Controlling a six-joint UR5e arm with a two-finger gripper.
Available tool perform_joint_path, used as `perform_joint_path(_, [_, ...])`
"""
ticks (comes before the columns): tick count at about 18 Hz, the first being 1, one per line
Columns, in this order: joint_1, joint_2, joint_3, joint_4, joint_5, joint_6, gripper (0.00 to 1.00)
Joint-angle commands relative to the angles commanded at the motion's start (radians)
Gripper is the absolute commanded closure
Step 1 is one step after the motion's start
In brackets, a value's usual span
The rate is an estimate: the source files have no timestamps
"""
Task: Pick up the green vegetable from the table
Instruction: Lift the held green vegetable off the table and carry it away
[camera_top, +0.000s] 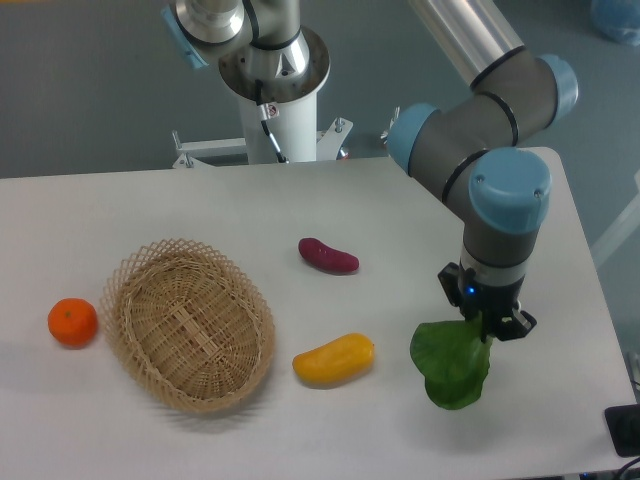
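On my feed, the far left of the white desk (150, 205) carries a small orange fruit (73, 322), and just beside it sits an oval wicker basket (188, 324) tilted a little toward me. Further right I see a purple oblong vegetable (328, 256) lying flat near the middle, and nearer to me a yellow oblong fruit (334, 359), well apart from the purple one. To the right of the yellow fruit comes the green vegetable (452, 362): a bright green, rounded leaf with a crinkled, slightly folded surface, about as big as the yellow fruit, its narrower upper end running up into the hand (489, 328). I see the hand pointing straight down from the grey and blue arm (490, 160), its dark fingers pinching that upper end of the leaf, so the leaf hangs down and to the left beneath the hand, over the front right part of the desk. I cannot tell whether the lower edge of the leaf touches the desk or hangs just above it.
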Motion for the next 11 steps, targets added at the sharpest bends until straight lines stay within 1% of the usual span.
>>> perform_joint_path(5, [0.002, -0.055, 0.138, -0.130, -0.002, 0.002, 0.72])
perform_joint_path(6, [0.002, -0.064, 0.158, -0.144, 0.002, 0.002, 0.72])
perform_joint_path(11, [0.005, -0.075, 0.170, -0.146, 0.003, 0.015, 0.72])
